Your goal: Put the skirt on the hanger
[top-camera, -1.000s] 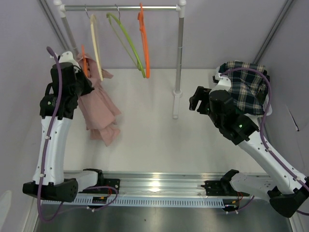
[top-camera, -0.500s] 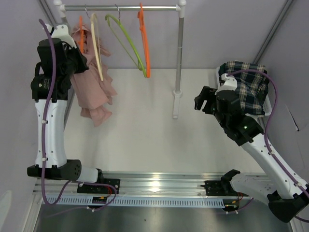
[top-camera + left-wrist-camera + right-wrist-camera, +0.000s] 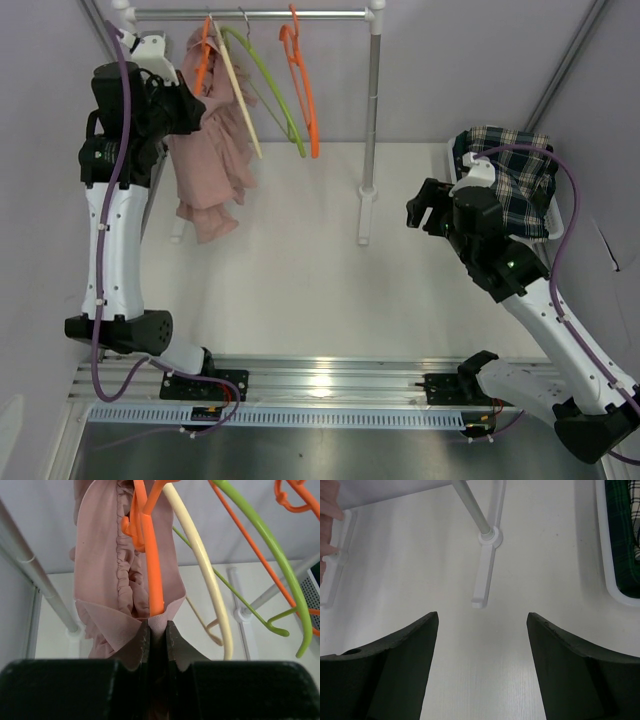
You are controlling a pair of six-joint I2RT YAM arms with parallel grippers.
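A pink skirt (image 3: 210, 170) hangs on an orange hanger (image 3: 203, 55) whose hook is up at the rack's top rail (image 3: 260, 16), at its left end. My left gripper (image 3: 193, 112) is raised beside it. In the left wrist view it (image 3: 158, 630) is shut on the skirt's waistband (image 3: 100, 570) and the orange hanger's arm (image 3: 152, 565). My right gripper (image 3: 425, 215) is open and empty above the table, right of the rack's post. Its fingers (image 3: 400, 670) show only bare table between them.
A cream hanger (image 3: 235, 100), a green hanger (image 3: 270, 95) and a second orange hanger (image 3: 305, 90) hang on the rail to the right of the skirt. The rack's right post (image 3: 372, 130) stands mid-table. A white basket (image 3: 552, 225) with plaid cloth (image 3: 515, 180) sits at the right.
My left arm has lifted the skirt and its orange hanger up and to the right, to the rail. The cream hanger has swung right. The right arm has barely moved.
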